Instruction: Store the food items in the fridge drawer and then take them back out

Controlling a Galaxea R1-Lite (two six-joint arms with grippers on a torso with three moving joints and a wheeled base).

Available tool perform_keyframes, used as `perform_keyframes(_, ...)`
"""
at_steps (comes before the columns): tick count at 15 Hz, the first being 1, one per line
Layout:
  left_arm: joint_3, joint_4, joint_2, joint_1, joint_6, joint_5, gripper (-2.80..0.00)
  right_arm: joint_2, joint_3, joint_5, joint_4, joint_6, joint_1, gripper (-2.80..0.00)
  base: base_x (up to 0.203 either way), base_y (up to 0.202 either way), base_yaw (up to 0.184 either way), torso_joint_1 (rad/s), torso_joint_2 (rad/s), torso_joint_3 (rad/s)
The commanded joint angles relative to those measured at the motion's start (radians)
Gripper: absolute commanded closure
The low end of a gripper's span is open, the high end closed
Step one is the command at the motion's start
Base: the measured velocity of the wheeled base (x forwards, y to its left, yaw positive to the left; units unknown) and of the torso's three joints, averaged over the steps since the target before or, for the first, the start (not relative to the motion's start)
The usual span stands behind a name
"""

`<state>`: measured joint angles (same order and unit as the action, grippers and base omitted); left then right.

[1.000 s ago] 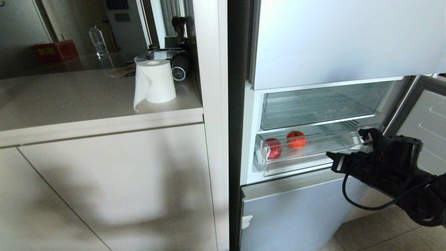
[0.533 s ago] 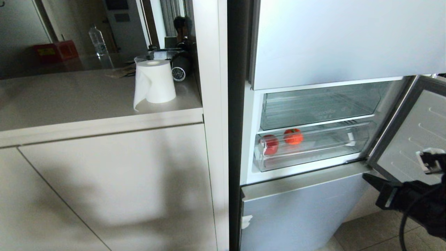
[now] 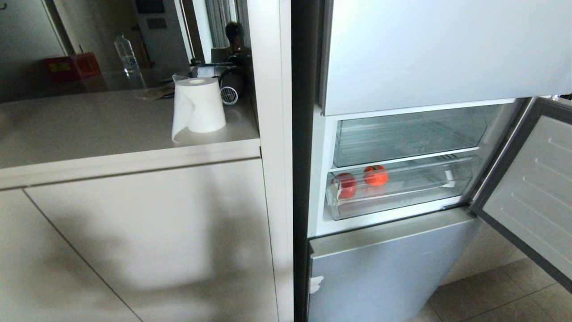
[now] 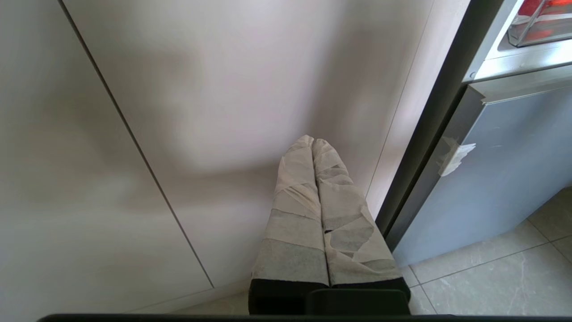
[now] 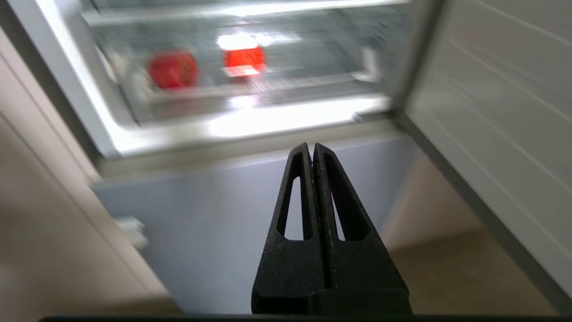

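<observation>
Neither arm appears in the head view. The right wrist view is blurred, so detail inside the pale blue-grey fridge (image 3: 384, 273) is hard to read. The wide, shallow clear plastic drawer (image 3: 402, 197) with a thick front lip sits pushed in below a second clear bin (image 3: 411, 136). At its left end lie two round toy foods: a red one (image 3: 346, 185) partly veiled by the lip, and a ribbed orange-red one (image 3: 376, 175) just beside it. The black right gripper (image 5: 313, 150) hangs before the lower fridge front, fingers pressed together, holding nothing. The tape-wrapped left gripper (image 4: 313, 142) faces a beige cabinet panel (image 4: 201, 112), fingers closed, empty. The open door (image 3: 532, 179) is cut off at right.
</observation>
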<state>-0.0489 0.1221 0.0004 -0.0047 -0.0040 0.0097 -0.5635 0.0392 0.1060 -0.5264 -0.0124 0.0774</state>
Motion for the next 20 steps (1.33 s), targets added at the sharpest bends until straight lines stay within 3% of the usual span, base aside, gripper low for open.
perform_keyframes(1,0.000,0.001,0.000,0.000,-0.001,0.001,0.00,0.274,-0.011,0.020,0.234,-0.012,0.015,0.00,0.000,0.000,0.000,0.000,0.00,0.000)
perform_keyframes(4,0.000,0.001,0.000,0.000,-0.001,0.000,0.00,0.291,-0.035,-0.107,0.524,-0.019,0.029,0.00,0.000,0.000,0.000,0.000,0.00,0.000)
perform_keyframes(8,0.000,0.001,0.000,0.000,-0.001,0.000,0.00,0.408,-0.039,-0.128,0.526,-0.095,-0.073,0.00,0.000,0.000,0.000,0.000,0.00,0.000)
perform_keyframes(11,0.000,0.001,0.000,0.000,-0.001,0.000,0.00,0.568,-0.040,-0.133,0.528,-0.119,-0.080,0.00,0.000,0.000,0.000,0.000,0.00,0.000)
perform_keyframes(20,0.000,0.001,0.000,0.000,-0.001,0.000,0.00,0.563,-0.039,-0.132,0.531,-0.139,-0.080,0.00,0.000,0.000,0.000,0.000,0.00,0.000)
